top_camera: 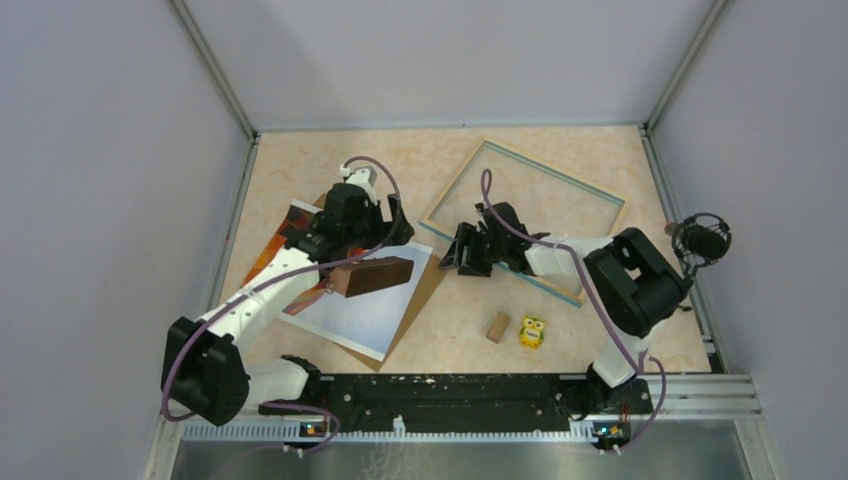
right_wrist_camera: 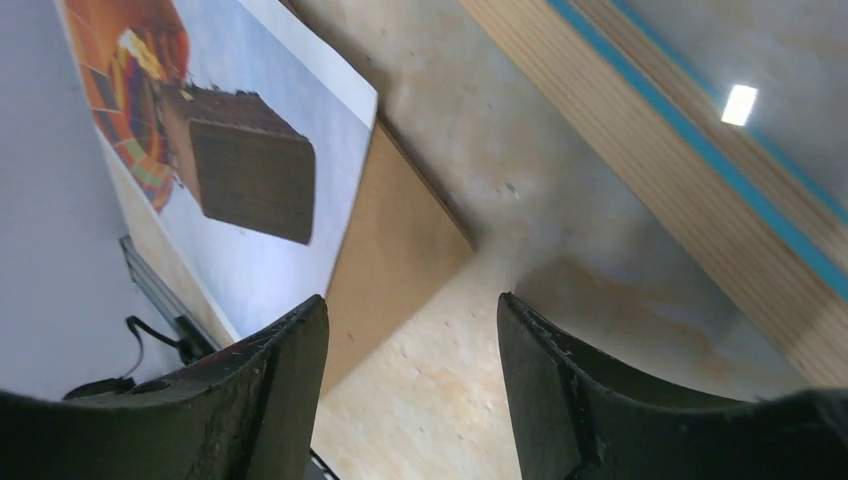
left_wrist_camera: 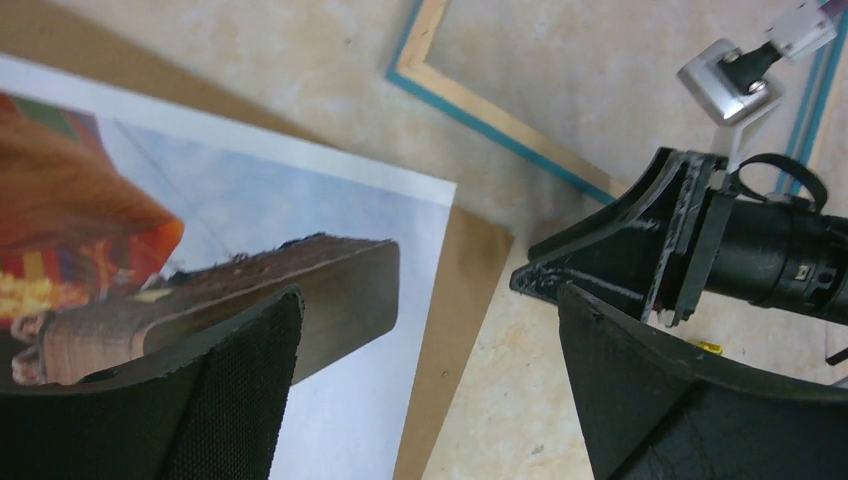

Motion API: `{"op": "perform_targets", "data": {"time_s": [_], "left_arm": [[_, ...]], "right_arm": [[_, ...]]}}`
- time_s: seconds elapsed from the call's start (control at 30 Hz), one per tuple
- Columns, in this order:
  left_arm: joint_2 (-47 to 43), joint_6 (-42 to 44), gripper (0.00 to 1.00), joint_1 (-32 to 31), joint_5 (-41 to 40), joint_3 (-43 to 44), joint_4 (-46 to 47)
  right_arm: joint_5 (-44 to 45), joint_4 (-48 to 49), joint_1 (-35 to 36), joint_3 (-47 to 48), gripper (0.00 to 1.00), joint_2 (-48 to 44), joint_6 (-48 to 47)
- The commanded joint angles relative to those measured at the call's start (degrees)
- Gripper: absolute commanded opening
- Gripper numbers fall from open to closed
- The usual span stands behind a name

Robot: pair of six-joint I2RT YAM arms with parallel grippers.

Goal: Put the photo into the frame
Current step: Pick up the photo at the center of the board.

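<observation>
The photo (top_camera: 350, 315), an orange-red balloon on pale sky, lies at the left on a brown backing board (top_camera: 420, 295). A dark brown wooden block (top_camera: 372, 275) rests on the photo. The frame (top_camera: 455, 182), light wood with blue edges, lies flat at the back right. My left gripper (top_camera: 392, 238) hovers open and empty over the photo's right corner. In the left wrist view the gripper (left_wrist_camera: 428, 300) has the block (left_wrist_camera: 330, 290) beside its left finger. My right gripper (top_camera: 465, 250) is open and empty, low over bare table between board and frame, as the right wrist view (right_wrist_camera: 412, 300) also shows.
A small tan wooden block (top_camera: 498, 326) and a yellow toy (top_camera: 532, 331) lie near the front centre. A black round device (top_camera: 705, 240) sits at the right wall. The frame's near edge (right_wrist_camera: 680, 150) runs close beside my right gripper.
</observation>
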Motion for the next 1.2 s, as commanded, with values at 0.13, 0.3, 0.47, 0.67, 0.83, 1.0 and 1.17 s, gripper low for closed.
{"op": "perform_targets", "data": {"time_s": [0.13, 0.3, 0.47, 0.67, 0.83, 1.0, 1.17], "left_arm": [[-4.8, -8.3, 0.98, 4.9, 3.4, -11.2, -0.3], [-5.1, -9.7, 0.98, 4.9, 8.5, -16.2, 3.7], [-4.3, -9.7, 0.98, 4.9, 8.4, -17.9, 4.0], [-4.6, -10.0, 0.98, 4.9, 8.2, -20.9, 5.5], [-4.5, -10.4, 0.98, 4.9, 8.2, -22.7, 6.6], [-4.4, -10.1, 0.98, 4.9, 8.0, -23.7, 7.3], [-3.7, -9.4, 0.98, 4.9, 8.4, -23.9, 8.1]], "right_arm": [[-3.5, 7.9, 0.5, 8.9, 0.61, 7.2, -0.3], [-3.9, 6.3, 0.4, 12.6, 0.59, 10.9, -1.9], [-3.9, 5.0, 0.0, 14.8, 0.58, 11.3, -3.0], [-6.7, 6.0, -0.3, 17.7, 0.57, 15.4, -2.4], [-6.9, 7.9, -0.2, 18.7, 0.54, 17.5, -1.7], [-7.9, 10.0, -0.2, 19.7, 0.52, 19.0, -0.7], [-9.9, 13.4, -0.3, 20.3, 0.51, 20.3, 1.4]]}}
